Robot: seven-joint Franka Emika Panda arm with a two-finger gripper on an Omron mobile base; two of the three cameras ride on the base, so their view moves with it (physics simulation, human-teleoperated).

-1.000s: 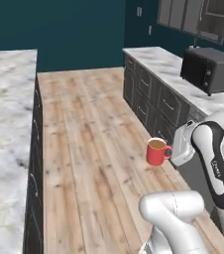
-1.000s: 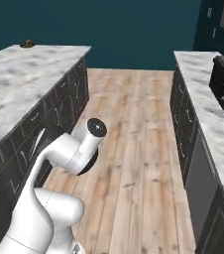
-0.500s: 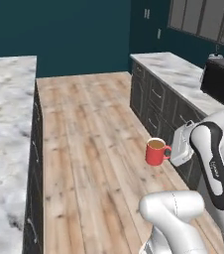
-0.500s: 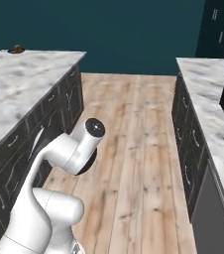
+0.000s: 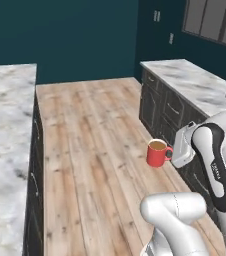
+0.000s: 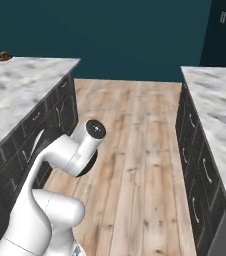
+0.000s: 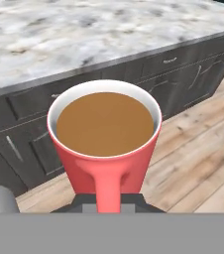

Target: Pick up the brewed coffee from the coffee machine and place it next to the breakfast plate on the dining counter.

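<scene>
The gripper (image 5: 177, 150) holds the red mug (image 5: 157, 153) of brewed coffee by its side handle, the jaws pinching it though the fingertips themselves are hidden behind the handle and cut off at the hand view's lower edge; the mug (image 7: 104, 144) hangs upright above the wooden floor (image 5: 95, 145), clear of any counter, brown liquid level just under the white inner rim; in the right base view the arm's own white links cover the mug and hand. Beyond the mug in the hand view runs the dining counter (image 7: 84, 34), marbled top over dark drawer fronts, its far edge cut off; the same counter (image 6: 20, 90) lies to the left in the right base view, and at its far corner sits a small dark shape with a brown lump, the breakfast plate (image 6: 3, 56), too small to make out in detail.
</scene>
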